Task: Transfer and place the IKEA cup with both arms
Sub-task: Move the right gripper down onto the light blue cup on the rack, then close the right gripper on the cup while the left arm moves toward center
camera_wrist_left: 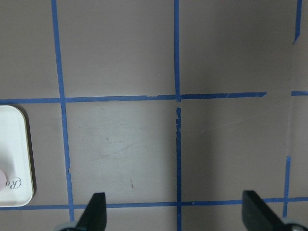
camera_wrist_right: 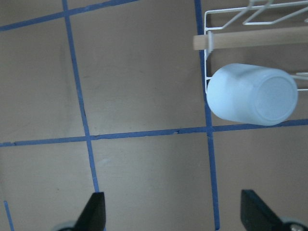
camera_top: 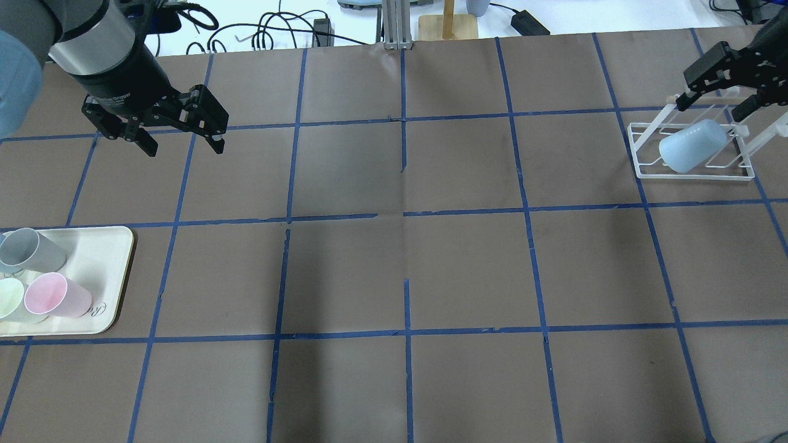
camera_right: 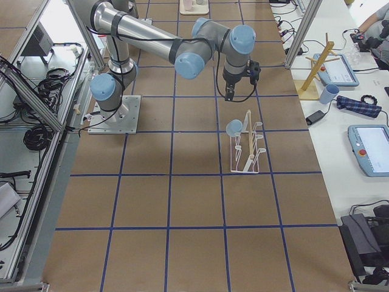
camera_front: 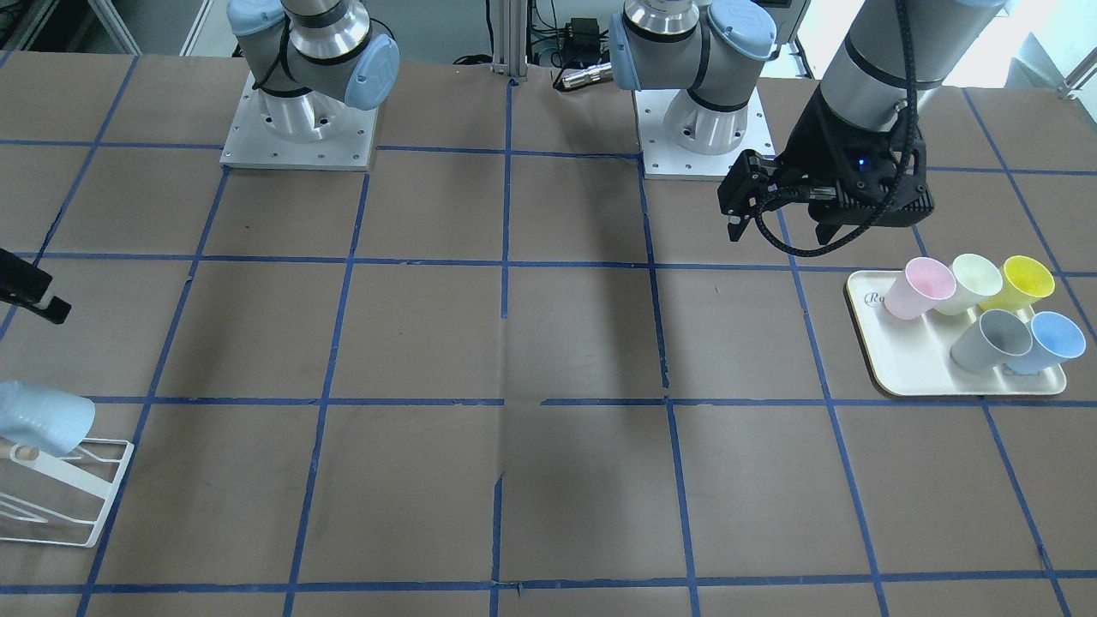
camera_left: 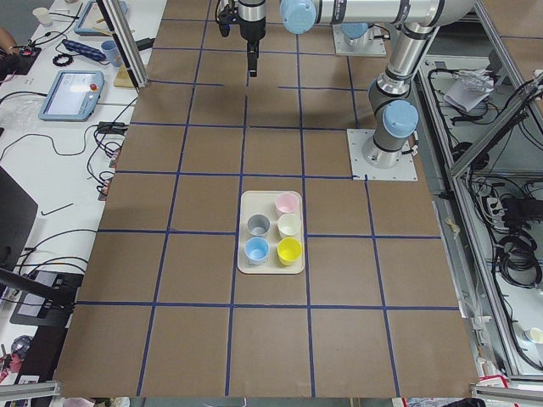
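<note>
Nearest in the overhead view, at the robot's left end, saw a cream tray (camera_front: 908, 364) with rounded corners, lying flat on the brown paper desk (camera_top: 406, 258) with its grid of blue tape. Counted five cups inside it, all mouth-up and close together: a pink cup (camera_front: 919, 287), a pale green cup (camera_front: 973, 281), a yellow cup (camera_front: 1018, 281), a grey cup (camera_front: 992, 339) and a deeper blue cup (camera_front: 1047, 341). Found them all smooth, tapered, handleless and of plastic look.

Farther off in that view, noted the left fingers (camera_top: 217, 140), black and angular, hanging above bare paper beside the tray and apart from it. Saw them spread wide, gripping nothing and touching nothing.

At about the same depth, but at the robot's right end, found a white wire rack (camera_top: 695, 175) with a round wooden rod (camera_wrist_right: 250, 38) across it. Located the IKEA cup (camera_top: 691, 146) there: pale sky-blue, plain and matt, resting tilted on the rack with the mouth downward and the flat round bottom turned toward the right wrist camera.

Farthest, just over the back of the rack, saw the right fingers (camera_top: 743, 106), black as well and opened wide. Found them near the cup but clear of it, with nothing between them.
</note>
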Tool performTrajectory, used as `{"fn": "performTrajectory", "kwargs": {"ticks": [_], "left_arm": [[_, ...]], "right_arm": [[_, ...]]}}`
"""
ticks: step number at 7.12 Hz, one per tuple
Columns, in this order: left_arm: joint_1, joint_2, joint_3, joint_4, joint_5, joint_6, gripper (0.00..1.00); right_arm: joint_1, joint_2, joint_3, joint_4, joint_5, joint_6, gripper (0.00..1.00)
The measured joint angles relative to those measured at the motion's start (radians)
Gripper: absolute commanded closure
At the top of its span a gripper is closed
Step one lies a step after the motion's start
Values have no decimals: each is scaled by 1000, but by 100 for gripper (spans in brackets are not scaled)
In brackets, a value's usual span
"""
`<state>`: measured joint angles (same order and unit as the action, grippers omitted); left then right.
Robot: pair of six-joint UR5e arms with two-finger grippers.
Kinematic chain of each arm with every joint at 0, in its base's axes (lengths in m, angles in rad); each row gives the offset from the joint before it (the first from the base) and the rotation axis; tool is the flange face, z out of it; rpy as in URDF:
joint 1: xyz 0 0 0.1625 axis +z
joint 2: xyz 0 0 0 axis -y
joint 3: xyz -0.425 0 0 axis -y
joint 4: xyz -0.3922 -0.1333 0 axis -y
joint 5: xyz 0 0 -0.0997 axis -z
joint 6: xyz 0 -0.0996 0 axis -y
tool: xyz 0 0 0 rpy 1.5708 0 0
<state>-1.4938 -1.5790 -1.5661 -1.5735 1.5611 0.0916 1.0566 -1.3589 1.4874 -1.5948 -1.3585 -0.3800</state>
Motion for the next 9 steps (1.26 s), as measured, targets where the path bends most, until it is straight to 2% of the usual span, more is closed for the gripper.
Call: {"fn": "performTrajectory", "kwargs": {"ticks": [3,4,5,7,9], "left_arm": [[31,-6,-4,12,0,14,0],[51,-11,-5,18,-28,15,0],[64,-18,-6,18,-116,14,0],[73,-34,-19,1,-441,3,0],[77,-54,-80,-5,-787,-2,0]], "right_arm": [[-117,64,28,-37,114,3,1],[-131,75,55,-75,127,11,0],[-135,85,82,-133,132,28,0],[-155,107,111,-213,143,69,0],[-191,146,117,-226,209,86,0]]}}
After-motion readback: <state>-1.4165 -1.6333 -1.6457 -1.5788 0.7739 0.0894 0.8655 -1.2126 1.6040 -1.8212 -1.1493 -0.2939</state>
